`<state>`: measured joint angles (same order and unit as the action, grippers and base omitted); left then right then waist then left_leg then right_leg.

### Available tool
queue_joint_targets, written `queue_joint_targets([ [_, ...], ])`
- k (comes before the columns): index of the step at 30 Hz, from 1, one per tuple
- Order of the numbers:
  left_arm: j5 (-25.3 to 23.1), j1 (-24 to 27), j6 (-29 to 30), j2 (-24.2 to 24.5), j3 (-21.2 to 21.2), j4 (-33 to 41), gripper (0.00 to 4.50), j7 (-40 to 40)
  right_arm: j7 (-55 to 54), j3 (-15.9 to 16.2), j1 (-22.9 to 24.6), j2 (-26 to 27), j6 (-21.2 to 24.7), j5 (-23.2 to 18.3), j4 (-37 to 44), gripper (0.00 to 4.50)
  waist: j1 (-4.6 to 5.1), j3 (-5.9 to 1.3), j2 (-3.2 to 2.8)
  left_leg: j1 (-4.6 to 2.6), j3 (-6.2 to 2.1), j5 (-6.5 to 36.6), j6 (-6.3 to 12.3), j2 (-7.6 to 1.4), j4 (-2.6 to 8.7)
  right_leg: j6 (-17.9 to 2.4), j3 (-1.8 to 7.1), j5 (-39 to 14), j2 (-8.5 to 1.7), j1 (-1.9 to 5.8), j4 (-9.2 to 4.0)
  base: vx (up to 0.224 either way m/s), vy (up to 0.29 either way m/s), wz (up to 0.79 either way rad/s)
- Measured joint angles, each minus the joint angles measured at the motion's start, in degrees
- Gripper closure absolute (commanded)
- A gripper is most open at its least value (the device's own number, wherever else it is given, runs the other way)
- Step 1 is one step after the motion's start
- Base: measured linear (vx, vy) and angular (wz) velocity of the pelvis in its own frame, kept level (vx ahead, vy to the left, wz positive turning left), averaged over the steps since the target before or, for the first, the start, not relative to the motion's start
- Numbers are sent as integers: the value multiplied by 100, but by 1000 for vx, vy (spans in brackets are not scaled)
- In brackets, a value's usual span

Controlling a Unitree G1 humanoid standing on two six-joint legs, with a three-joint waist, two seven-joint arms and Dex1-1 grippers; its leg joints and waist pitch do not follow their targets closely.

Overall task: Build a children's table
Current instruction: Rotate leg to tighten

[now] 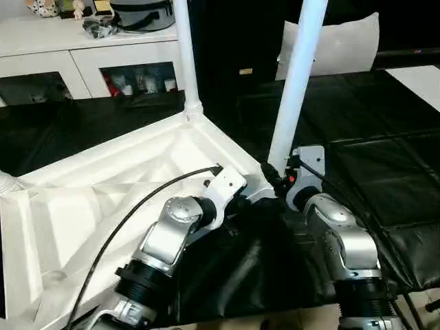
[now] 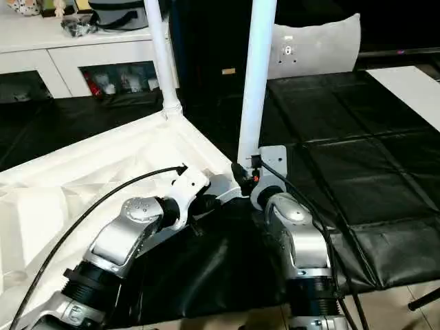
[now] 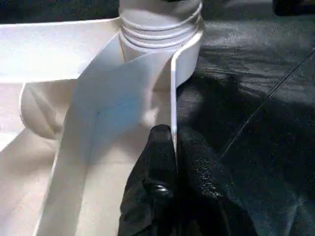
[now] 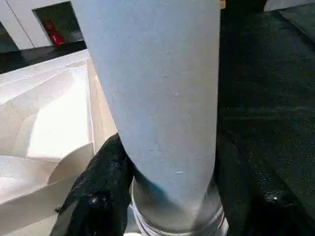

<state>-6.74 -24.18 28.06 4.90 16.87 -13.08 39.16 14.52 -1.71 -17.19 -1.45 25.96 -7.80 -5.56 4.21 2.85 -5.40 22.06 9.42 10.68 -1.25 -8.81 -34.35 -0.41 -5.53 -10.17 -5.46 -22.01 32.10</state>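
The white table top (image 1: 103, 199) lies upside down on a black sheet. One white leg (image 1: 184, 55) stands upright in the far corner socket. A second leg (image 1: 297, 82) stands in the near right corner socket (image 3: 160, 29), slightly tilted. My right gripper (image 1: 276, 180) is shut around the base of this leg, with black fingers (image 4: 101, 187) on either side of it. My left gripper (image 1: 237, 203) is shut on the thin raised rim (image 3: 173, 98) of the table top just beside that corner, the rim pinched between its fingers (image 3: 157, 162).
A white cabinet with glass doors (image 1: 69, 65) stands behind, with a grey bag (image 1: 141, 14) on top. A grey-white panel stands at the back right. A white panel (image 1: 419, 79) lies at the far right. The black sheet (image 1: 385, 172) spreads to the right.
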Motion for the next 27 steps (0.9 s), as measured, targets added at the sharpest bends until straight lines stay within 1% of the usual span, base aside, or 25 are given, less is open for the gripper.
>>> queue_joint_targets([
  [1,39,0,-63,106,3,2,450,101,126,-5,63,3,-36,-140,62,173,-4,-2,-2,-1,1,0,0,-3,3,-1,-1,25,1,-3,1,0,0,0],
  [3,85,-2,-197,269,3,3,450,305,328,-6,163,-33,-48,-289,178,156,-28,-2,-3,-1,1,0,-1,-8,5,23,-1,87,2,-5,4,0,0,0],
  [4,99,-10,-257,369,-2,2,450,398,460,-6,211,-78,-45,-367,241,138,-51,-3,-5,-1,0,0,-1,-15,10,33,-3,102,7,-10,8,0,0,0],
  [6,112,-60,-433,530,11,-64,450,609,806,3,332,-291,-65,-495,354,125,-125,-3,-5,4,1,0,-3,-22,22,33,-5,102,13,-23,18,0,0,0],
  [7,181,-138,-657,711,50,-193,450,870,1169,54,476,-514,-123,-590,462,113,-178,-2,-3,9,2,0,-4,-25,29,34,-6,102,16,-31,27,0,0,0],
  [9,221,-220,-921,903,46,-352,450,1105,1574,109,631,-788,-149,-638,497,93,-276,-2,-2,13,7,0,-4,-27,31,27,-3,105,15,-48,56,0,0,0],
  [10,271,-314,-1118,1072,49,-492,450,1346,1871,118,693,-990,-182,-676,510,93,-330,-1,-2,29,15,0,-4,-28,31,27,3,100,14,-79,75,0,0,0],
  [11,285,-350,-1204,1168,41,-545,450,1466,2015,157,719,-1070,-183,-715,527,88,-365,-2,-2,40,18,-2,-2,-28,30,26,5,96,12,-97,88,0,0,0],
  [12,284,-372,-1275,1224,41,-589,450,1542,2117,161,739,-1157,-186,-742,531,80,-394,-2,-2,41,20,-7,7,-29,29,23,6,93,12,-102,94,0,0,0],
  [13,285,-436,-1442,1321,62,-694,450,1770,2364,189,791,-1309,-216,-777,546,57,-461,-2,-3,41,26,-18,24,-33,26,21,6,92,12,-105,97,0,0,0],
  [14,309,-488,-1572,1419,106,-774,450,1963,2568,240,806,-1492,-250,-811,555,51,-504,-3,-5,44,26,-18,25,-33,24,21,6,92,12,-107,97,0,0,0],
  [16,405,-528,-1751,1583,122,-907,450,2343,2936,234,811,-1801,-291,-837,566,38,-588,-3,-5,41,34,-18,24,-33,17,18,13,94,10,-105,98,0,0,0],
  [19,554,-604,-1992,1785,154,-1141,450,2925,3476,281,809,-2166,-307,-920,614,7,-650,-3,-5,31,41,-1,-5,-34,10,13,17,98,8,-98,101,0,0,0],
  [23,662,-791,-2308,1939,236,-1518,450,3516,4252,482,703,-2532,-411,-1053,646,2,-713,-2,-3,20,48,-2,-6,-41,2,3,18,107,8,-89,107,0,0,0],
  [26,696,-866,-2573,2021,327,-1726,450,3885,4917,612,570,-2845,-411,-1254,657,2,-804,-2,-2,14,54,-2,-6,-50,-7,1,15,109,8,-77,112,0,0,0],
  [27,697,-880,-2628,2031,336,-1764,450,3955,5026,629,545,-2866,-411,-1279,657,29,-835,-2,-1,14,57,-2,-6,-53,-9,1,15,109,8,-75,113,0,0,0],
])
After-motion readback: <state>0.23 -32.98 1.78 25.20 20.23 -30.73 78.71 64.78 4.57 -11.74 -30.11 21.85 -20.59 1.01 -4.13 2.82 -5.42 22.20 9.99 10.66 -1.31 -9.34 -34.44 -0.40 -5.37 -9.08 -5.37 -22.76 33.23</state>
